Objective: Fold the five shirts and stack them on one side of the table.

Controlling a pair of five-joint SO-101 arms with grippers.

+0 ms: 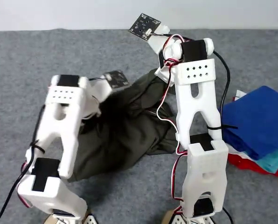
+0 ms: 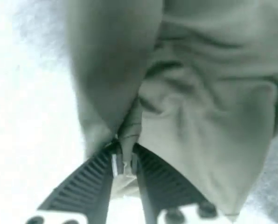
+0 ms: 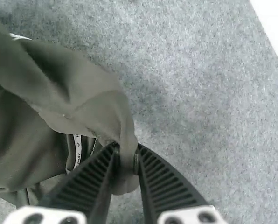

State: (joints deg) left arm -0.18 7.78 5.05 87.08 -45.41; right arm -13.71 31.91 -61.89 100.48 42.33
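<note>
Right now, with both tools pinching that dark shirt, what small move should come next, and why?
Probably draw the two pinched edges apart to spread the cloth. The left tool and right tool are each shut on a fold of the dark shirt, which lies bunched and creased, not yet flat enough to fold for the stack of folded shirts.

Matt, creased olive cloth shirt (image 1: pixel 125 135); rough carpet-like table cover (image 1: pixel 27 56); smooth white plastic arms (image 1: pixel 195 88)
</note>
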